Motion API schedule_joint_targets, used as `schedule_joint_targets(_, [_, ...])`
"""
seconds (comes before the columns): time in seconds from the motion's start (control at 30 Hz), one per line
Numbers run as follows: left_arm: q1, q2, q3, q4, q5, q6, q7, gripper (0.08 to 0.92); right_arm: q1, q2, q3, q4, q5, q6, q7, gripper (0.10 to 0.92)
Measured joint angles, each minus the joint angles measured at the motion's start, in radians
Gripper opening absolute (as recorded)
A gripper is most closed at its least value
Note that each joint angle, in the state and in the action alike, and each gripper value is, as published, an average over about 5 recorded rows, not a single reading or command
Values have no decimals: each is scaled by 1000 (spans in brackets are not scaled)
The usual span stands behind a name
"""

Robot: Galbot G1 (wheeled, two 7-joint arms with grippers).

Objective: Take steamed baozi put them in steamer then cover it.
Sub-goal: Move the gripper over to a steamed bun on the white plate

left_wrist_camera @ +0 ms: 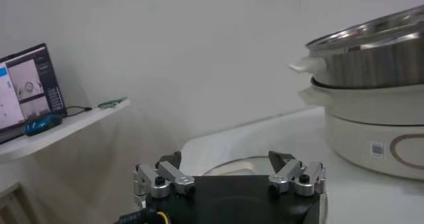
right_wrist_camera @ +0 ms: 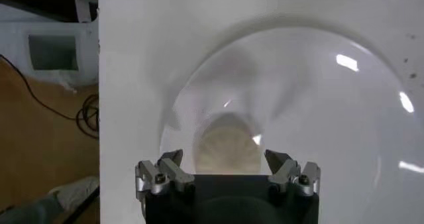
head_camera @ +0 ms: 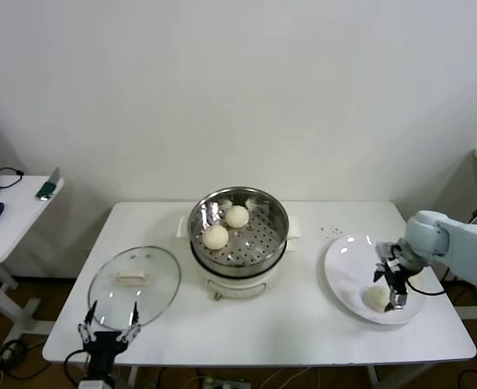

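From the head view we see the steamer (head_camera: 239,229) holding two baozi (head_camera: 226,227), and the white plate (head_camera: 345,271) two buns, one under our spread right gripper (head_camera: 394,290); the glass cover (head_camera: 134,279) lies by our idle, spread left gripper (head_camera: 108,321). Left wrist: steamer wall (left_wrist_camera: 371,56) nearby. Right wrist: smooth cream bun (right_wrist_camera: 226,152) between released jaws.
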Motion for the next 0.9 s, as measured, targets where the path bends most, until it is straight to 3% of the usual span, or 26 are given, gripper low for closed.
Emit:
schedule_joint_targets(0.57, [16, -3, -6, 8, 4, -11, -2, 823, -52, 32, 42, -60, -37, 11, -11, 820])
schedule_joint_targets(0.9, [19, -2, -7, 8, 4, -13, -3, 823, -46, 47, 39, -74, -47, 22, -15, 716])
